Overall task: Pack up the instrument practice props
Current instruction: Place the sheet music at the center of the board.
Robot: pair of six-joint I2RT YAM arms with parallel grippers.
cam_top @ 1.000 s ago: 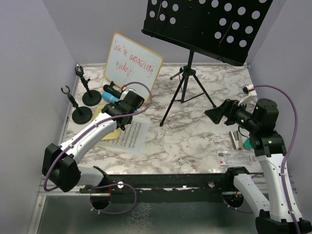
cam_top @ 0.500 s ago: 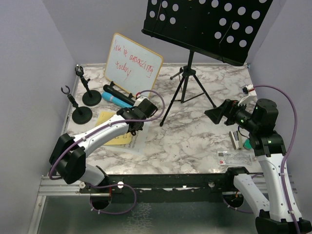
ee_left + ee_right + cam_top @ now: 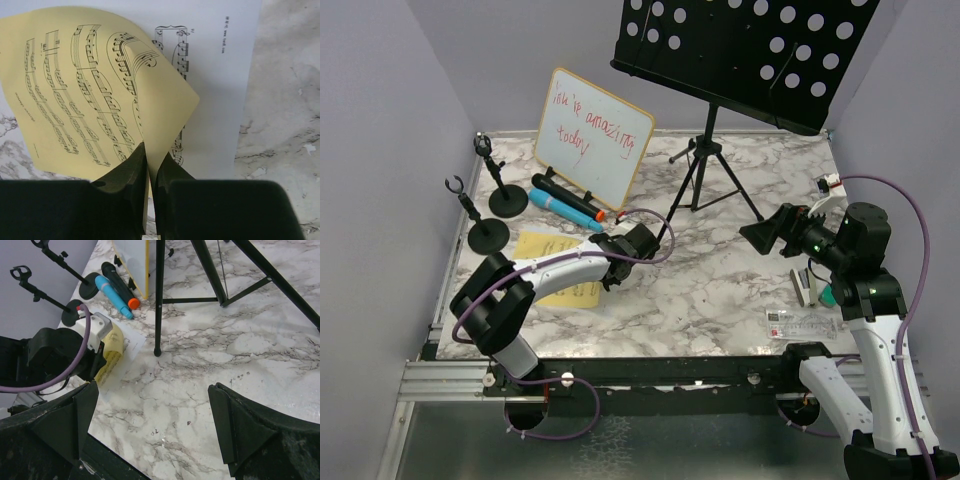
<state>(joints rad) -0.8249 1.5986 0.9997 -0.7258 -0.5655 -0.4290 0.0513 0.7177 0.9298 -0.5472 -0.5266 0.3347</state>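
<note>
My left gripper (image 3: pixel 150 162) is shut on the lifted edge of the yellow sheet music (image 3: pixel 90 90), which curls up over the white sheet music (image 3: pixel 220 100) flat on the table. From above, the left gripper (image 3: pixel 608 268) sits at the sheets' right edge. A black microphone (image 3: pixel 558 190) and a blue microphone (image 3: pixel 560 208) lie before the whiteboard. Two mic holders (image 3: pixel 508 200) (image 3: pixel 487 235) stand at the left. The black perforated music desk (image 3: pixel 750 50) rises on its tripod (image 3: pixel 705 180). My right gripper (image 3: pixel 152 390) hovers open over bare marble at the right.
A wood-framed whiteboard (image 3: pixel 592 135) with red writing leans at the back left. A small stapler (image 3: pixel 806 285) and a clear ruler (image 3: pixel 800 322) lie near the right arm. Purple walls close in on both sides. A tripod leg tip (image 3: pixel 157 352) rests close to the sheets.
The left arm swung right, from beside the microphones to the sheets' right edge, and the yellow sheet's edge now stands curled up between its jaws. The right arm has not moved.
</note>
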